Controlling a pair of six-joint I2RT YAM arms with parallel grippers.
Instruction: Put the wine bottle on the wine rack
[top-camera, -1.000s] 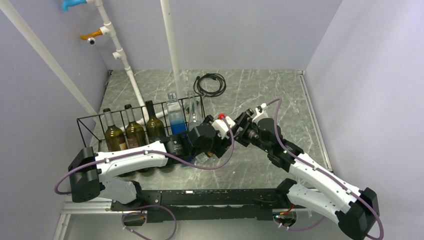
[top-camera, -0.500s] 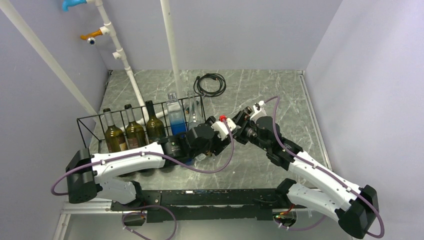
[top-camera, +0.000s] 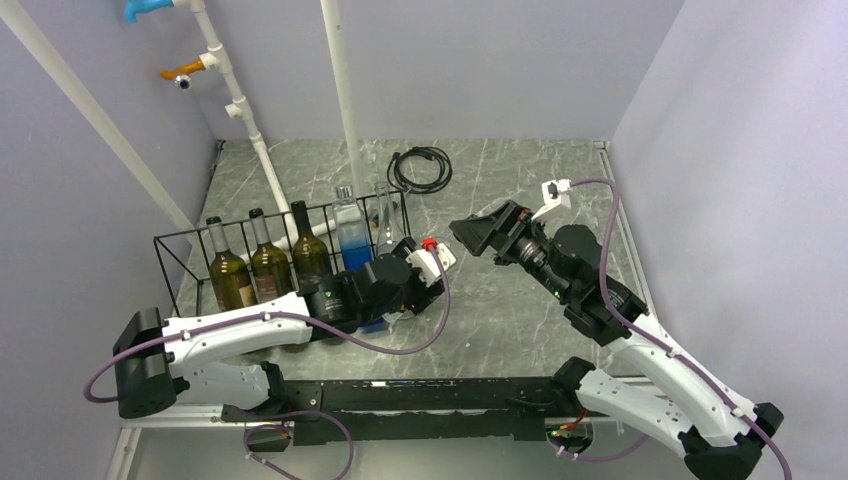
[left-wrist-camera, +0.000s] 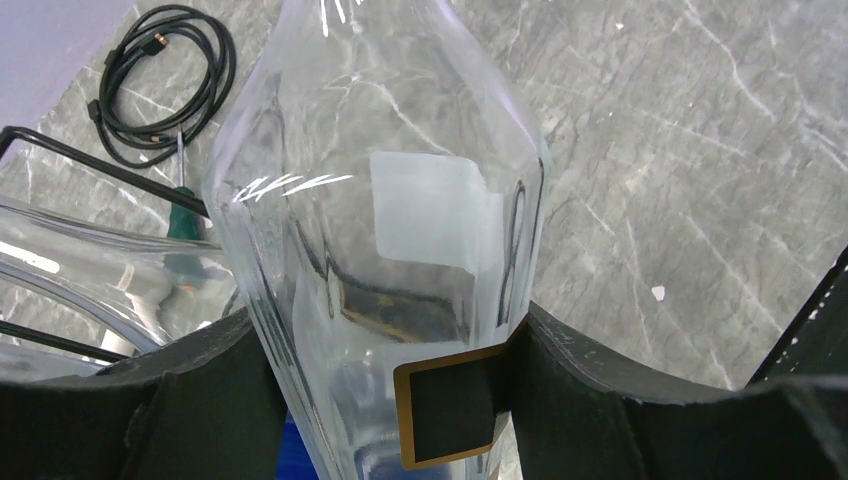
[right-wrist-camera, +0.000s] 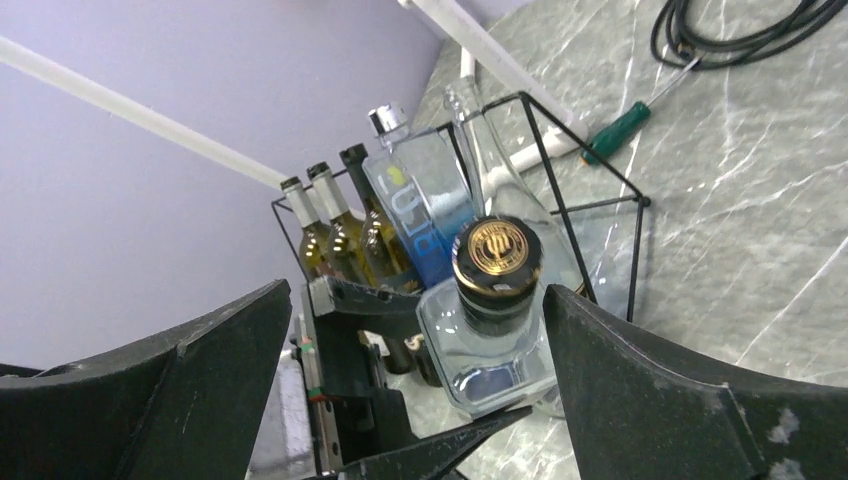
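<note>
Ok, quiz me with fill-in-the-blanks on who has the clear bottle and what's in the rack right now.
1. The left gripper is shut on a clear glass ___.
2. The right gripper stands ___, apart from the wine bottle.
3. The wine bottle's cap is black and ___.
4. At the left end of the wine rack, seen from the top view, stand ___ dark bottles.

Missing words: bottle; open; gold; three.
</note>
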